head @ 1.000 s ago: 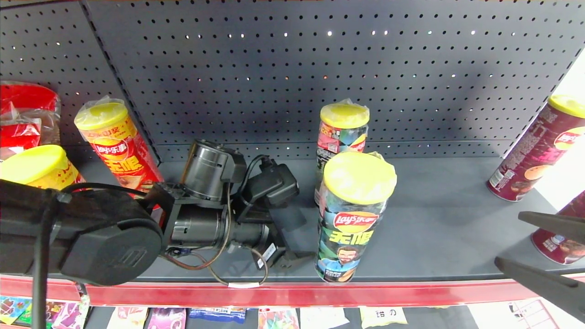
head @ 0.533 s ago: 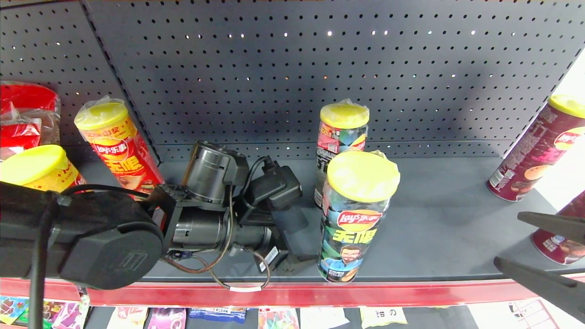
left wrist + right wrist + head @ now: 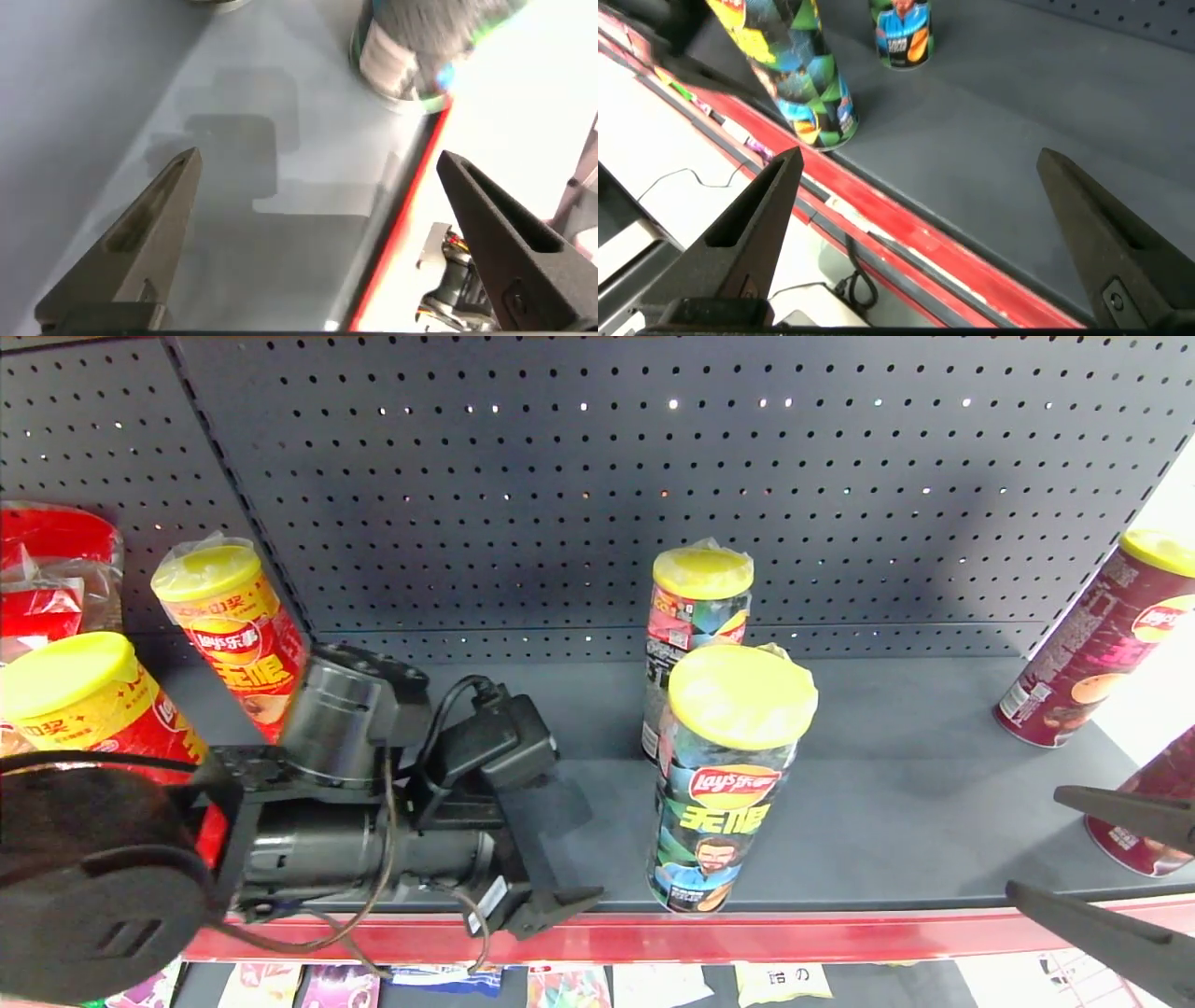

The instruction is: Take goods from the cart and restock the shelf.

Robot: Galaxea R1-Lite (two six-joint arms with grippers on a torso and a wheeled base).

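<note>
Here: my left pincer apart, empty, over shelf front edge, near standing chip can; my right pincer likewise apart, empty.

Dim shelf, bright glare at right, soft shadows

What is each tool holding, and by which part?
Nothing: the left tool, beside the front can, and the right tool are both open and empty.
</note>
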